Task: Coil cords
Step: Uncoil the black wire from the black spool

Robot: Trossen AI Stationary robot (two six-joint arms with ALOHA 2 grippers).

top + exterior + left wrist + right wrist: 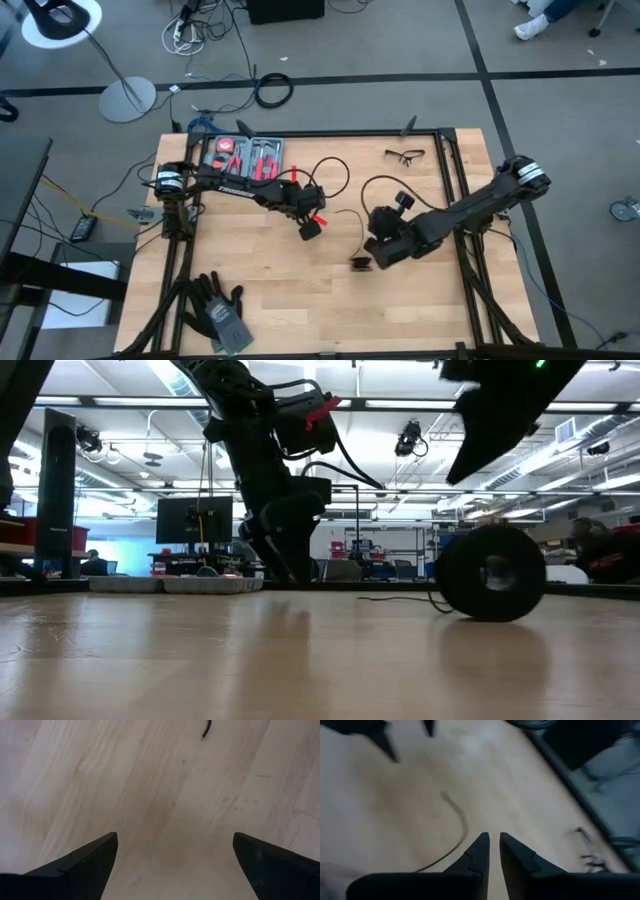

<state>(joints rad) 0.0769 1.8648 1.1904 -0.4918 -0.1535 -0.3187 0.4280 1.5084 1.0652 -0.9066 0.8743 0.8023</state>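
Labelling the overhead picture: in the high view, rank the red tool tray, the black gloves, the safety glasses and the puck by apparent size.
Largest to smallest in the high view:
1. red tool tray
2. black gloves, close to the tray, so that order is unsure
3. safety glasses
4. puck

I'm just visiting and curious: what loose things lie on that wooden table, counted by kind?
Thin black cord with round black puck: 1
Pair of clear safety glasses: 1
Dark work gloves with grey palms: 2
Tray of red-handled tools: 1
Total: 5
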